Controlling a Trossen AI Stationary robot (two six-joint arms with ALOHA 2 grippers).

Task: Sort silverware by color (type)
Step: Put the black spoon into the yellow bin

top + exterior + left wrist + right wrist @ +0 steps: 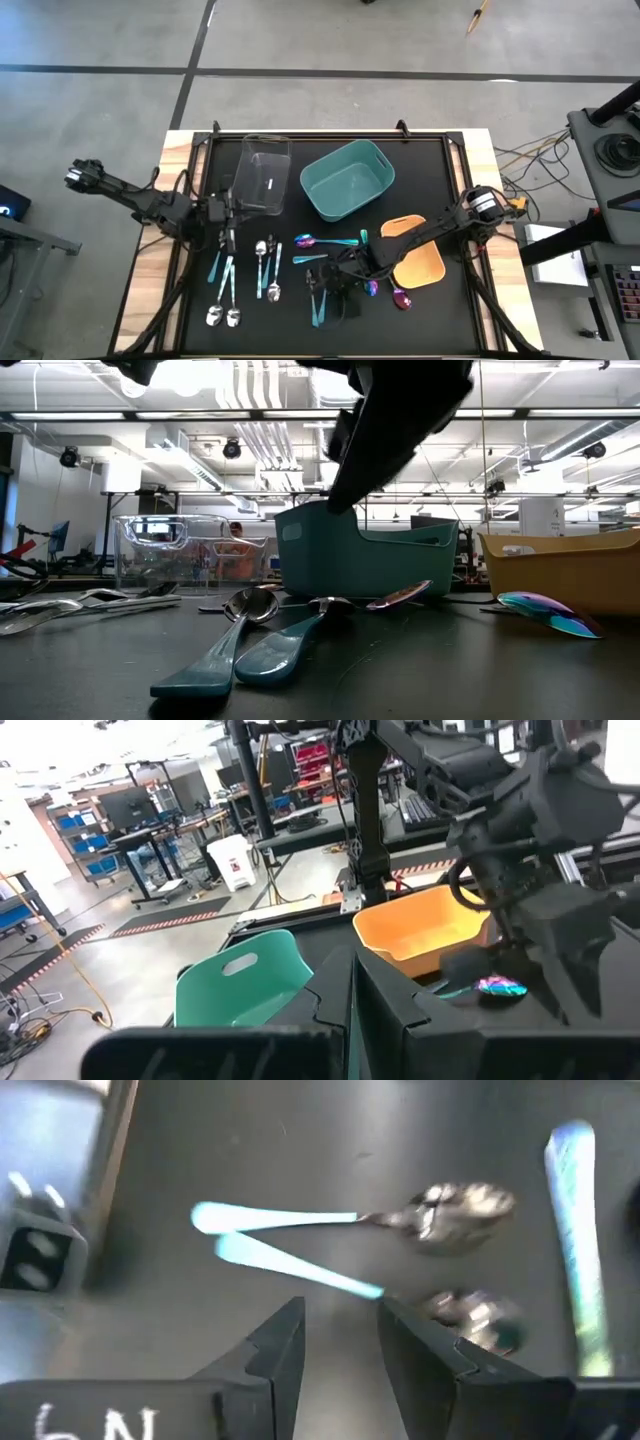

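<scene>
Overhead view of a black surface (420,320) carrying three bins and scattered silverware. A clear bin (265,172) stands at upper centre-left, a teal bin (348,179) at centre, and an orange bin (418,252) at centre-right.

The left pincer (228,238) sits at left of centre, just below the clear bin and above a group of spoons; its fingers are closed and nothing shows between them.

The right pincer (335,285) reaches from the right edge across the orange bin to lower centre. In its wrist view the two dark fingers (275,1350) stand apart with bare surface in the gap, gripping nothing, just beside two teal-handled spoons (350,1250).

The silverware lies in loose groups:
- teal-handled pieces (222,280) with silver bowls at lower left;
- silver spoons (267,262) at lower centre-left;
- an iridescent spoon (306,241) and teal-handled pieces (312,258) just below the teal bin;
- iridescent spoons (400,298) beside the orange bin's lower edge.

The level view shows two teal-handled spoons (250,650) flat in the foreground, and an iridescent spoon (545,612) at right, before the orange bin.
</scene>
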